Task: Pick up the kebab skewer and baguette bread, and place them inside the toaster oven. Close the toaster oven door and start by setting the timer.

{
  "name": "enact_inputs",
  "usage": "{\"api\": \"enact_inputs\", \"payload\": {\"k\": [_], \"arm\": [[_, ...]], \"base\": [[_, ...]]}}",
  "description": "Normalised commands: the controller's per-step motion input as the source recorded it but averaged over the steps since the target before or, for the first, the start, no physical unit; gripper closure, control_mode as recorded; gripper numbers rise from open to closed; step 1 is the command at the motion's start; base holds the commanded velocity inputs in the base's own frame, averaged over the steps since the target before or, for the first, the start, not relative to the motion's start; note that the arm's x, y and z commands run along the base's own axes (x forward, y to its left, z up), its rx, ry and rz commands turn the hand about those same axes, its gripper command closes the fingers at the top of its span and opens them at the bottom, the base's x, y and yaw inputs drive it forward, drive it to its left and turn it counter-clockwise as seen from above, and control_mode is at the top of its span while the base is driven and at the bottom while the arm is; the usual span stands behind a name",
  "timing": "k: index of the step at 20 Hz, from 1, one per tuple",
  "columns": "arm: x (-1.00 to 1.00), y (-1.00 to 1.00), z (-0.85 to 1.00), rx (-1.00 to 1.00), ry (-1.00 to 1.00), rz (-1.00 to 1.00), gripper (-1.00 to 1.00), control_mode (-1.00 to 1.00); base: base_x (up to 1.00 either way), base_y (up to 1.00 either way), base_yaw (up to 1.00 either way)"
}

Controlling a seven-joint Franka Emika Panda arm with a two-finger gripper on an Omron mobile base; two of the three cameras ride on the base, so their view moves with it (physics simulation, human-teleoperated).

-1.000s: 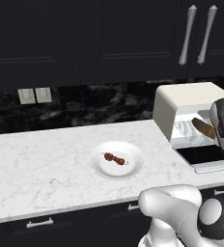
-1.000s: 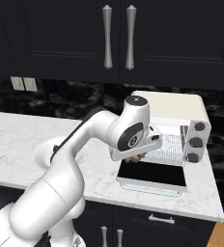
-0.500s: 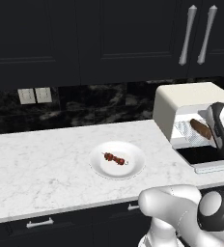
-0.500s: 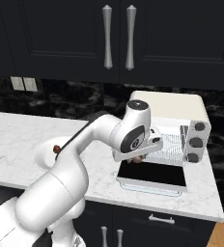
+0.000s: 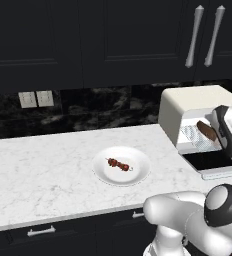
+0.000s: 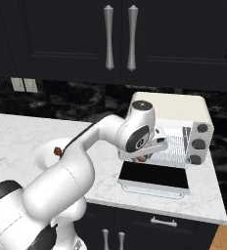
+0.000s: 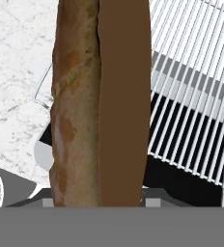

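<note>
**A:** So what's sitting in what right now?

**B:** The white plate (image 5: 121, 167) is sitting in the middle of the left base view on the marble tabletop (image 5: 48, 170), and the kebab skewer (image 5: 119, 164) is lying on it, slightly left of the plate's centre. The toaster oven (image 5: 188, 112) is sitting at the right of that frame with its toaster oven door (image 6: 154, 176) hanging open and flat, dark glass facing up. The wire rack (image 6: 170, 149) is showing inside, and I'm not seeing anything lying on it.

**A:** And the bread?

**B:** The hand (image 6: 144, 155) is holding the baguette bread (image 5: 206, 130). In the left base view the loaf is poking out to the upper left of the hand, tilted, with its tip right at the oven's opening. In the hand view the baguette bread (image 7: 99, 101) is running straight up the centre of the frame, with the rack at the right and the door's glass below it.

**A:** Fingertips visible?

**B:** Not really, the loaf is covering them, but it's clearly clamped.
</note>
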Motion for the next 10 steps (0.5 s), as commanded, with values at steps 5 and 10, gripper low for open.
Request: {"api": "enact_inputs", "payload": {"k": [5, 10], "arm": [[0.22, 0.0, -0.13, 0.0, -0.01, -0.05, 1.0, -1.0], [0.13, 0.0, -0.15, 0.0, -0.05, -0.04, 1.0, -1.0]], "base": [[0.0, 0.0, 0.0], [0.0, 0.0, 0.0]]}}
